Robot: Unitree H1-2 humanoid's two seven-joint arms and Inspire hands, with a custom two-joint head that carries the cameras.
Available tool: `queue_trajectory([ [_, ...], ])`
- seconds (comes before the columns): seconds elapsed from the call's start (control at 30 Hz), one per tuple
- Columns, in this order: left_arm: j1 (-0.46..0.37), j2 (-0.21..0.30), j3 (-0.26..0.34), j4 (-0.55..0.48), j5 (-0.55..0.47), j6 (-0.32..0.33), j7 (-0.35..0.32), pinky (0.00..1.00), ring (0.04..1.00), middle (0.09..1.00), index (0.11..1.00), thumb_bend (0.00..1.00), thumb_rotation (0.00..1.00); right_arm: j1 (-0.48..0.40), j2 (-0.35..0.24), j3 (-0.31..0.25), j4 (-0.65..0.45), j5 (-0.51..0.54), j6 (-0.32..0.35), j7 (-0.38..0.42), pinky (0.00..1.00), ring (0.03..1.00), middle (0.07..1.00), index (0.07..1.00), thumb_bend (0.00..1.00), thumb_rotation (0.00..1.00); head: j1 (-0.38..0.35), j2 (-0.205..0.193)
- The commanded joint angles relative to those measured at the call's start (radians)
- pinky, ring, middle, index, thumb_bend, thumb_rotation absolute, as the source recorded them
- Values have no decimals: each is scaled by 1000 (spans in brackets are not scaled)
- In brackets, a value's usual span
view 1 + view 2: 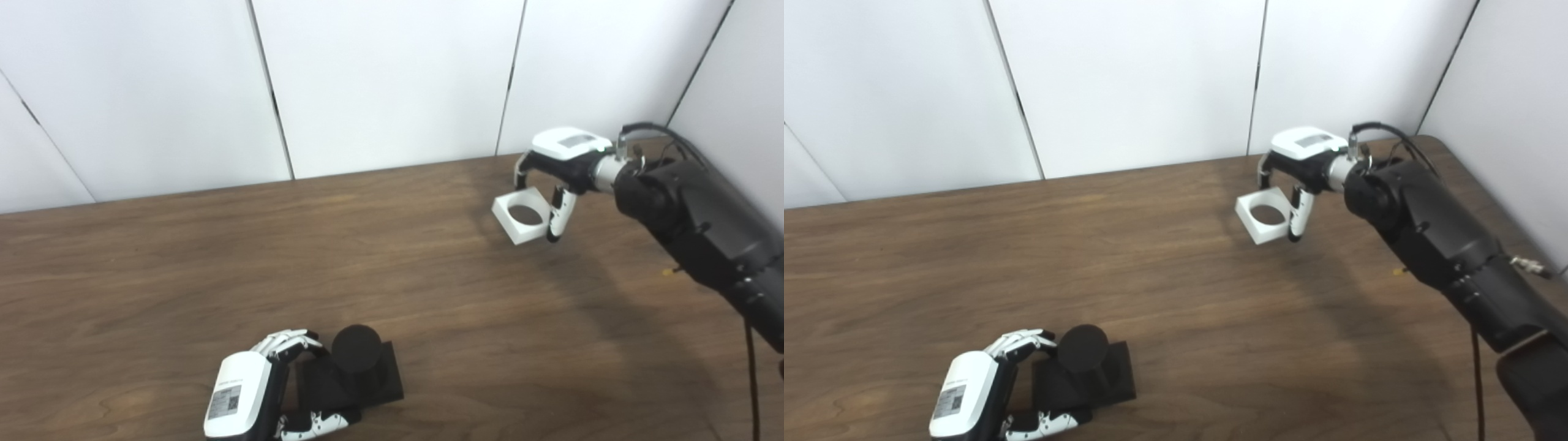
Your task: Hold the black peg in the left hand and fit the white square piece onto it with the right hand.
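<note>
Black peg [356,349] (round, on a flat black base) is gripped at the lower left by the left hand [257,392]. White square piece [522,215] is pinched at the upper right by the right hand [560,165]. Both are held, well apart; the fitting is not yet done.

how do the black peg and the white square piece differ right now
The black peg is a dark round post standing upright on a flat square base; the white square piece is a pale frame with a round hole through it. The black peg sits near the table's front edge at the left robot hand, while the white square piece is far back on the right, in the right robot hand. Both are held at the sides by fingers.
</note>
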Motion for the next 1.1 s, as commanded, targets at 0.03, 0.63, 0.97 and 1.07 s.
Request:
queue_trajectory([
  [0.03,4,-8,-24,21,1,8,-44,685,783,744,488,513,44,-21,-20,-38,-143,28,17,45,826,904,773,485,521,124,5,3],
  [0.63,-22,-36,-35,30,1,50,-59,675,786,746,488,512,46,-34,187,-2,-594,50,51,270,795,845,721,481,524,130,54,32],
  [0.97,-22,-45,-46,24,8,67,-64,686,788,746,488,512,46,4,284,26,-589,43,8,257,792,850,725,483,523,129,68,39],
  [1.07,-23,-46,-51,25,13,67,-59,684,786,745,488,512,47,14,300,31,-576,39,-16,247,799,853,726,482,523,129,71,40],
])
